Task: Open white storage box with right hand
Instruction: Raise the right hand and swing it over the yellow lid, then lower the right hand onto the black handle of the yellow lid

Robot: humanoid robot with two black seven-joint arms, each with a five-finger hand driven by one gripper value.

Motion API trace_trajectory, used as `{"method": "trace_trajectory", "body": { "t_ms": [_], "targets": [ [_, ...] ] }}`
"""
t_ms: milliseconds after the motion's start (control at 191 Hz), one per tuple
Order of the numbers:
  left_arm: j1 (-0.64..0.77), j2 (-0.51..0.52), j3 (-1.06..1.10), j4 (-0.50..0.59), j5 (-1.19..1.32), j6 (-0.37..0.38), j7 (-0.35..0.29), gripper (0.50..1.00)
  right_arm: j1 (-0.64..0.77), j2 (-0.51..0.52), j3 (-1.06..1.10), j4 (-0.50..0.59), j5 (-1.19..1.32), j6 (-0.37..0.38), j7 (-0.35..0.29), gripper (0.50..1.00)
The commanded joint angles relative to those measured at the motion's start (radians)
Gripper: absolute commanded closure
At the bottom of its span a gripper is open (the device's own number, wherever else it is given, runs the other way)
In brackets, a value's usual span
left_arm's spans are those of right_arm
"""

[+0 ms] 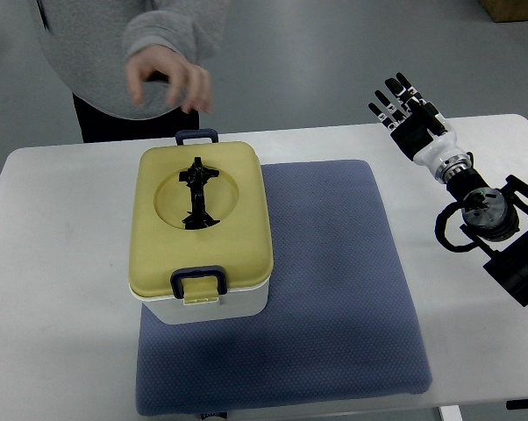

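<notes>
1. The white storage box [203,303] sits on the left part of a blue mat [334,289], its yellow lid [238,228] on, with a black handle [196,195] lying in the lid's recess.
2. Dark blue latches show at the near [198,279] and far [196,137] ends of the lid.
3. The right hand [406,118] hovers over the white table's [62,289] far right, fingers spread, holding nothing, well apart from the box.
4. A person's hand [166,77], blurred, hangs beyond the box, just past the far latch.
</notes>
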Motion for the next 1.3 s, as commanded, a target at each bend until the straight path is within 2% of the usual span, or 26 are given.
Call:
{"method": "trace_trajectory", "body": {
  "t_ms": [0,256,455,565,670,727,837,973,1146,1292],
  "targets": [
    [0.000,0.000,0.000,0.000,0.000,0.000,0.001,0.500,0.000,0.002,0.002,0.000,0.000,0.000,0.000,0.536],
    [0.000,0.000,-0.001,0.000,-0.001,0.000,0.001,0.500,0.008,-0.003,-0.003,0.003,-0.018,0.000,-0.003,0.534],
    [0.000,0.000,-0.001,0.000,0.000,0.000,0.001,0.500,0.087,-0.039,-0.041,0.007,-0.250,0.030,-0.029,0.536],
    [0.000,0.000,-0.001,0.000,0.000,0.000,0.001,0.500,0.173,-0.088,-0.087,0.010,-0.462,0.135,-0.089,0.536],
    [0.000,0.000,-0.003,-0.002,0.000,0.000,0.001,0.500,0.275,-0.130,-0.132,0.027,-0.657,0.238,-0.100,0.536],
    [0.000,0.000,-0.003,0.000,0.000,0.000,0.001,0.500,0.348,-0.168,-0.179,0.050,-0.797,0.328,-0.100,0.536],
    [0.000,0.000,-0.003,-0.002,0.000,0.000,0.000,0.500,0.466,-0.207,-0.255,0.136,-0.969,0.330,-0.100,0.536],
    [0.000,0.000,-0.004,0.000,0.000,0.000,0.001,0.500,0.592,-0.219,-0.299,0.231,-1.017,0.330,-0.101,0.536],
    [0.000,0.000,-0.004,0.000,-0.001,0.000,0.000,0.500,0.701,-0.208,-0.367,0.253,-1.144,0.330,-0.112,0.536],
    [0.000,0.000,-0.004,0.000,0.000,0.000,0.001,0.500,0.706,-0.144,-0.370,0.253,-1.275,0.330,-0.112,0.536]
  ]
}}
